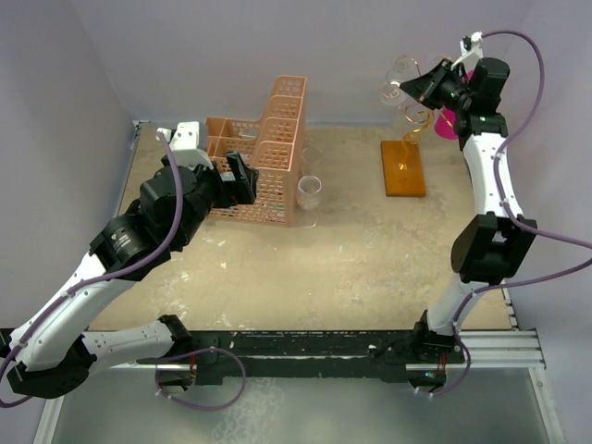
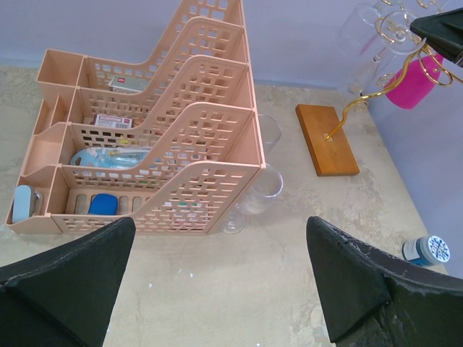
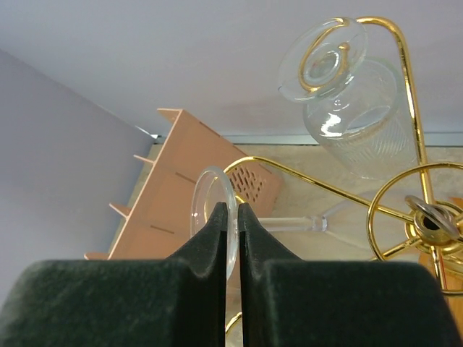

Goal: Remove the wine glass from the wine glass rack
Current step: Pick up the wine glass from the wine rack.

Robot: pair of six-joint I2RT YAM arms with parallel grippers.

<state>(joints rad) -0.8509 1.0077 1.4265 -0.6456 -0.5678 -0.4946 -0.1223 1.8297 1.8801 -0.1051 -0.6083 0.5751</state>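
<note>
The wine glass rack (image 1: 418, 118) is a gold wire stand on an orange base (image 1: 403, 168) at the back right. It also shows in the right wrist view (image 3: 409, 94) and the left wrist view (image 2: 359, 103). My right gripper (image 3: 231, 217) is shut on the round foot of a clear wine glass (image 3: 210, 191). The glass lies sideways, its stem (image 3: 289, 224) running toward the rack's gold ring. A second ribbed glass (image 3: 351, 119) hangs from a spiral arm. In the top view my right gripper (image 1: 427, 83) is high beside the rack top. My left gripper (image 2: 221, 289) is open and empty above the table.
A peach lattice basket (image 1: 264, 153) with small items stands at the back left, my left gripper (image 1: 242, 180) next to it. Clear glasses (image 2: 264, 189) stand by the basket's right side. A pink object (image 2: 414, 79) hangs on the right side of the rack. A white-capped blue bottle (image 2: 427, 251) lies at the right.
</note>
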